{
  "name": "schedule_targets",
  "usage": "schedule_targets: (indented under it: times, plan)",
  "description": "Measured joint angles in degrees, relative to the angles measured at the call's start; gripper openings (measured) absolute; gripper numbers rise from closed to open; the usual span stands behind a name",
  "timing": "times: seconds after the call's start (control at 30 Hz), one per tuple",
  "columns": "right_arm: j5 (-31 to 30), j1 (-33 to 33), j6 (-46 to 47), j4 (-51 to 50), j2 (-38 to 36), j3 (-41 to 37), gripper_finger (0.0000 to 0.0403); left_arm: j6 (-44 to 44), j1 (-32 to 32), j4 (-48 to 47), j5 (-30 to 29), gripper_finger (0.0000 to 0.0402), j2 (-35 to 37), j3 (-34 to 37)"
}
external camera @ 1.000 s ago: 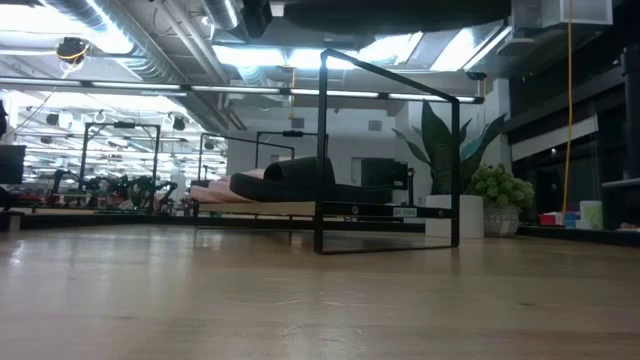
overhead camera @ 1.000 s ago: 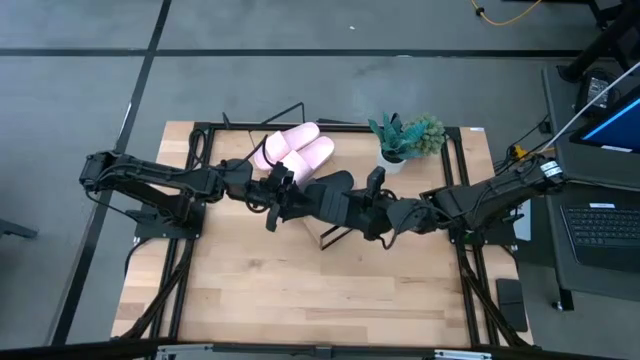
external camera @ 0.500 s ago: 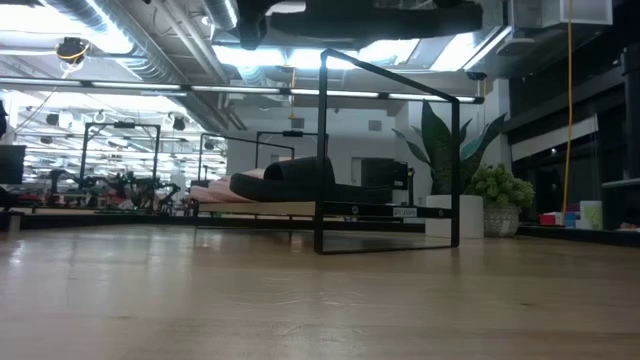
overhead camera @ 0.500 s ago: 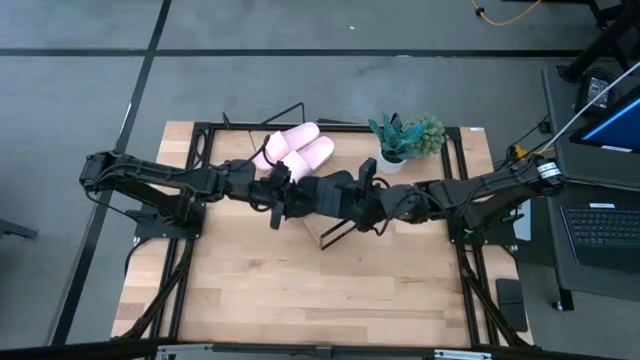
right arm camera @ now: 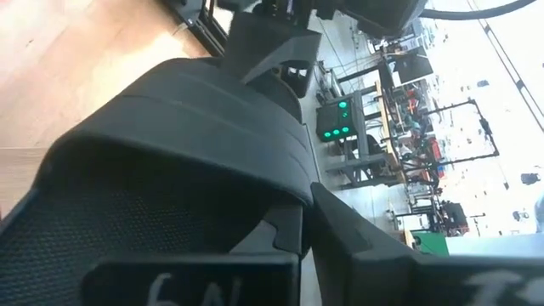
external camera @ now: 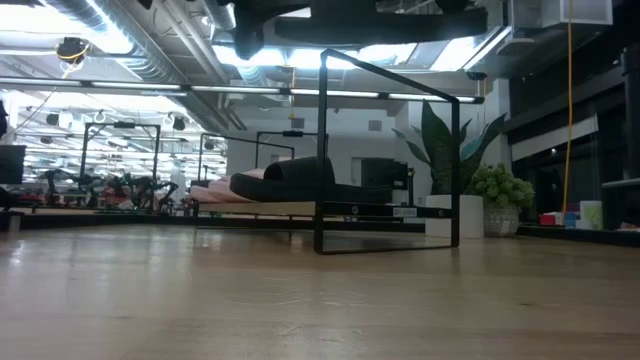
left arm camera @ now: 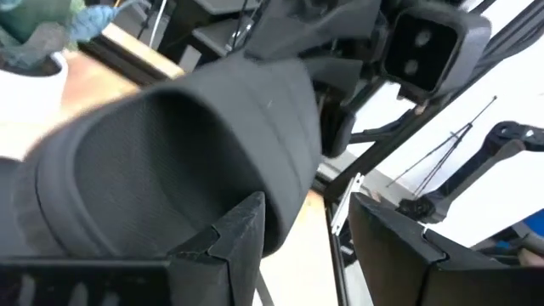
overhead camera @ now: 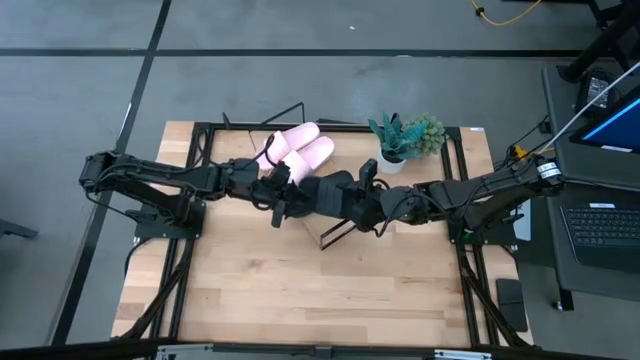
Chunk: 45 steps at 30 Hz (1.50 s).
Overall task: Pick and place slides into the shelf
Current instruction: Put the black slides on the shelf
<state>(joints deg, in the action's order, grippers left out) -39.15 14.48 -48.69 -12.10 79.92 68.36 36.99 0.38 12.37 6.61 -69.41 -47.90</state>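
Note:
My right gripper [overhead camera: 358,197] [right arm camera: 310,238] is shut on a black slide [overhead camera: 325,190] [right arm camera: 195,127] and holds it in the air over the shelf's wire frame [overhead camera: 335,232]. In the low view this slide [external camera: 380,12] shows dark at the top. My left gripper [overhead camera: 283,197] [left arm camera: 310,246] stands open at the slide's other end, and the strap's edge [left arm camera: 285,183] reaches toward the gap between its fingers. Two pink slides [overhead camera: 295,150] lie on the shelf's far part. The low view shows another black slide [external camera: 295,173] lying on the shelf [external camera: 300,208]. My right gripper pinches the black slide between its two fingers at the side where the strap's edge comes down [right arm camera: 293,195]. It comes nearly level from the table's right. The slide is lifted clear and lies roughly level above the shelf. Whether my left gripper's finger [left arm camera: 229,246] touches the slide, I cannot tell.
A potted plant [overhead camera: 405,140] in a white pot stands at the table's far right, close behind my right arm. The shelf's tall black wire frame [external camera: 390,160] rises under the held slide. Bare wooden tabletop [overhead camera: 300,290] lies toward the near edge.
My right gripper has carried the black slide a little toward the table's left, closer to my left gripper. The slide stays lifted and roughly level. Neither gripper has opened or shut.

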Motion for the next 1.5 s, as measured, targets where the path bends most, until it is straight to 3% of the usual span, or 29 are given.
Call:
schedule_targets:
  times: [1.2,1.33,1.5]
  plan:
    - [1.17,-0.02,0.35,1.89,-0.1,0.0,0.0012,-0.04,1.53,4.04,-0.63,0.0161,-2.06,0.04]
    - [1.2,-0.02,0.37,2.05,-0.09,-0.02,0.0012,-0.74,1.53,4.11,-1.24,0.0136,-1.98,0.04]
    - [1.31,-0.02,0.37,2.08,-0.09,-0.01,0.0012,-2.8,1.53,3.74,-1.55,0.0067,-2.01,0.04]
